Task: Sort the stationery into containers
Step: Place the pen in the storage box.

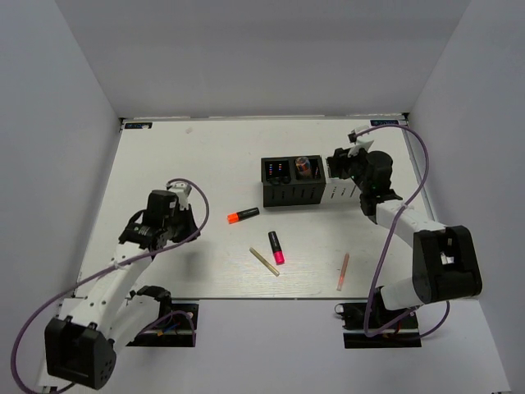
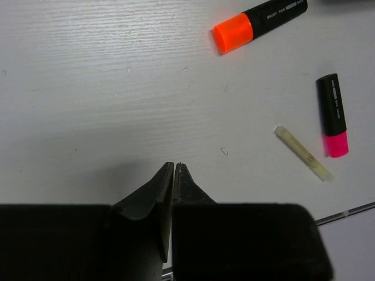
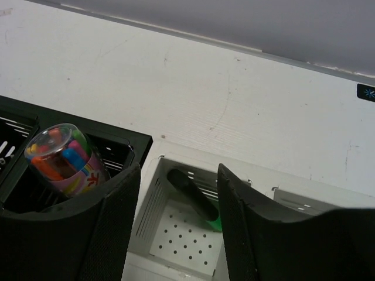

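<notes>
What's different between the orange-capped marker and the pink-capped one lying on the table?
The orange-capped marker lies almost crosswise, cap pointing left; the pink-capped marker lies nearly lengthwise, cap toward the near edge. The orange-capped one is nearer the mesh cups; the pink-capped one lies beside the beige stick. Both have black bodies and lie flat on the table.

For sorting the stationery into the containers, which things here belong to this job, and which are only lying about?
Belong: orange-capped black highlighter; pink-capped black highlighter; beige stick; thin salmon stick; green-capped black highlighter inside white mesh cup; black mesh cups; clear tube of coloured pieces.
Only lying about: purple cable; dark sticker with blue star.
</notes>
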Tool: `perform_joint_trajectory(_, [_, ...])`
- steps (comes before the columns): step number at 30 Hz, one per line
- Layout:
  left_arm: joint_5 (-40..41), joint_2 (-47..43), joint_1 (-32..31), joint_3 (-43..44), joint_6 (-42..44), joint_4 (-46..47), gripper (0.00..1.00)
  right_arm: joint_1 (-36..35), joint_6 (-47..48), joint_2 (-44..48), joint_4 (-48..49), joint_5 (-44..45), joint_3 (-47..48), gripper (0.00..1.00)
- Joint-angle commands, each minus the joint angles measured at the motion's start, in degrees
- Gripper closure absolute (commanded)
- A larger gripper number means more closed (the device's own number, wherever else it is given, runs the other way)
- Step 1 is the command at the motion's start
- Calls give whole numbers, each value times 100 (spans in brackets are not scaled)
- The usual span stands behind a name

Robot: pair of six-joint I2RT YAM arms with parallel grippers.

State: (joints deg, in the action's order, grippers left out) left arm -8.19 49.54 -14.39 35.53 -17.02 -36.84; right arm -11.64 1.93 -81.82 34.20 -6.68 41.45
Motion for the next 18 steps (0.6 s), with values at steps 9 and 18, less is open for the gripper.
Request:
perform_joint_trajectory(9, [475,2206,-1021,1694,1314,335,31,135,290,877,-2150,-551,818,100])
perform_joint_trajectory(18, [-25,3369,-1347,2090,2447,1291,34,408,984,1739,-5212,-3671,1208,42])
